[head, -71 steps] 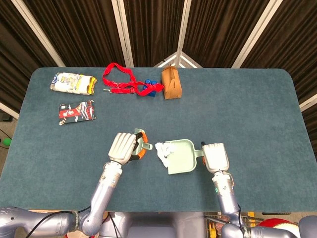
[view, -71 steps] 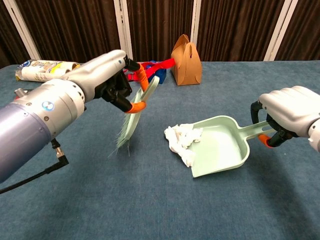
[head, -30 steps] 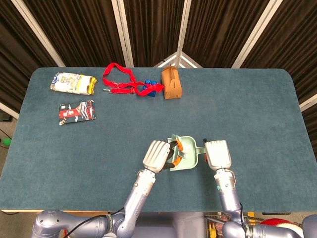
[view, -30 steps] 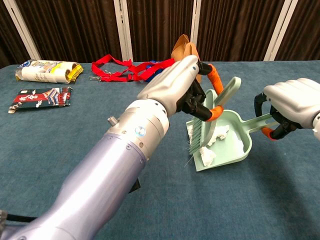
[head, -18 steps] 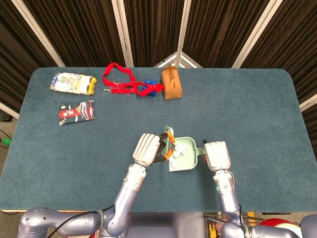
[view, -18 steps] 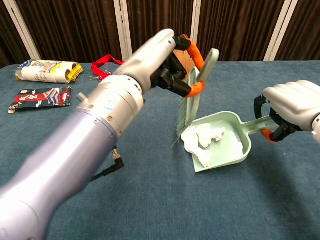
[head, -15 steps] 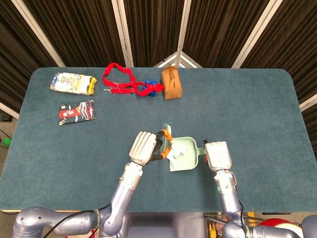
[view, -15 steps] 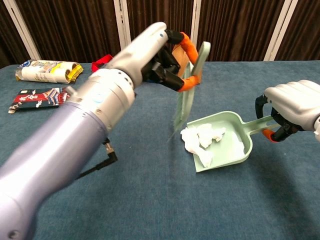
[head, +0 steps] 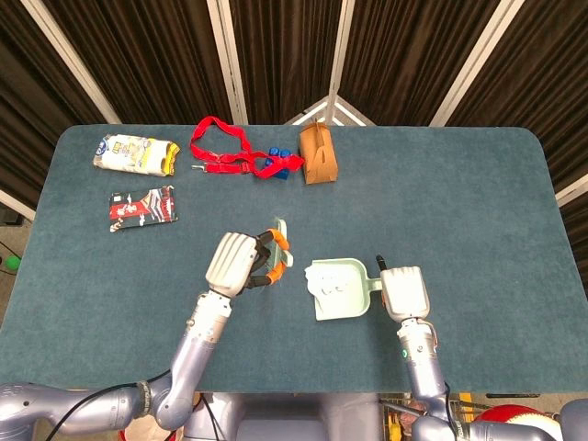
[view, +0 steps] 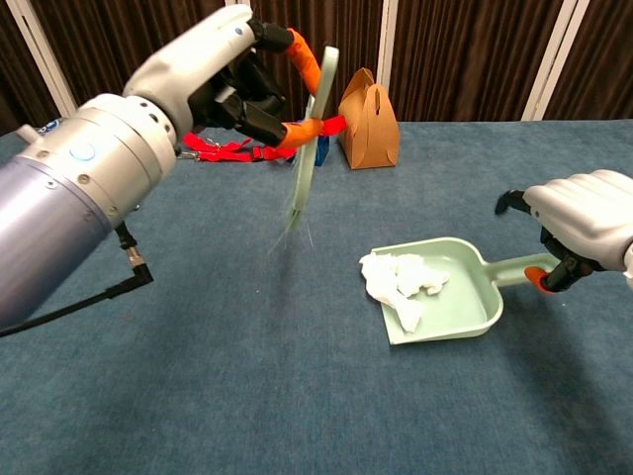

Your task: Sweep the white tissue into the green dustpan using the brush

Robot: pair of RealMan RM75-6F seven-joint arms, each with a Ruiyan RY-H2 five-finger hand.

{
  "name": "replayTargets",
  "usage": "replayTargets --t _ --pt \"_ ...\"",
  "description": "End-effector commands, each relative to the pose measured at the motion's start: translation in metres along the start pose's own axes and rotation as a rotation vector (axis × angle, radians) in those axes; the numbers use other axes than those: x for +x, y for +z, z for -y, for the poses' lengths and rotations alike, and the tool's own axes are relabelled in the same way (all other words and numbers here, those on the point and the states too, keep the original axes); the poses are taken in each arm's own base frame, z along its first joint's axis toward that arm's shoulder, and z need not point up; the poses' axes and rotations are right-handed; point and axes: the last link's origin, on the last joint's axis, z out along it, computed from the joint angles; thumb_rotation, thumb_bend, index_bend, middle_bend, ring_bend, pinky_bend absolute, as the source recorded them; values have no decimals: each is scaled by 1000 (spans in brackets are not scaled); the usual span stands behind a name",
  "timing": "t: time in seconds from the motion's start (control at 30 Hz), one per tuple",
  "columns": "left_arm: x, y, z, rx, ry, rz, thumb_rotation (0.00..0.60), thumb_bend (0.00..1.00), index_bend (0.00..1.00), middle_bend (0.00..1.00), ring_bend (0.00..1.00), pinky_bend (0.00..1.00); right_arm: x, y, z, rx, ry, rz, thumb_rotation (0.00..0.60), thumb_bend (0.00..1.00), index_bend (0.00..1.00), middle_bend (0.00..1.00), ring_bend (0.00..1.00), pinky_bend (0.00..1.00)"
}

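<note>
Chest view: green dustpan [view: 450, 287] flat on the bench [view: 247, 396], white tissue [view: 401, 282] bunched inside it at the open mouth. Right robot hand [view: 584, 228] is opening to release the dustpan handle, on the dustpan's right. Left robot hand [view: 223, 74] holds the brush [view: 309, 139] up and to the left of the dustpan, bristles hanging down, clear of the bench and well apart from the pan. Behind the dustpan: brown paper bag [view: 368, 119] standing upright, red strap [view: 232, 148] further left.

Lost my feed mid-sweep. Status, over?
Left hand holds brush off the table. Right hand releasing dustpan handle. Tissue in pan. Nothing obstructing.
</note>
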Motion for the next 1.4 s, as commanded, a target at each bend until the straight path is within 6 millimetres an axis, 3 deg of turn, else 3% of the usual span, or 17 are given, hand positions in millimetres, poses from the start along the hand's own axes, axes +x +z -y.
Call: replayTargets --t 0.03,0.33,0.67,0.97,1.03,1.17,1.23,1.4 --pt "7 0 3 3 7 -11 600 602 771 1000 1000 1000 0 -2 2 -5 -9 13 600 525 0 878 867 880" --pt "29 -5 14 -11 115 -1 600 602 773 1000 1000 1000 5 -5 -5 -30 -19 20 600 524 0 878 861 881" --pt "58 -18 52 -60 676 56 600 601 773 1000 1000 1000 11 -11 -18 -46 -3 20 600 524 0 878 859 881" --pt "75 -29 82 -53 891 102 600 596 763 999 1000 1000 17 -14 -20 -47 13 19 600 524 0 878 859 881" --pt "75 -33 87 -68 944 120 600 534 730 985 1000 1000 17 -15 -20 -45 15 20 600 525 0 878 859 881" --pt "76 -38 97 -54 1018 161 600 138 545 921 979 1000 16 -16 -21 -43 13 24 600 525 0 878 859 881" --pt "77 -39 99 -39 1049 170 600 22 429 895 969 1000 16 -16 -21 -43 9 25 600 525 0 878 859 881" --pt "82 -40 102 -17 1072 177 600 0 280 883 964 1000 21 -14 -23 -45 11 18 600 525 0 878 859 880"
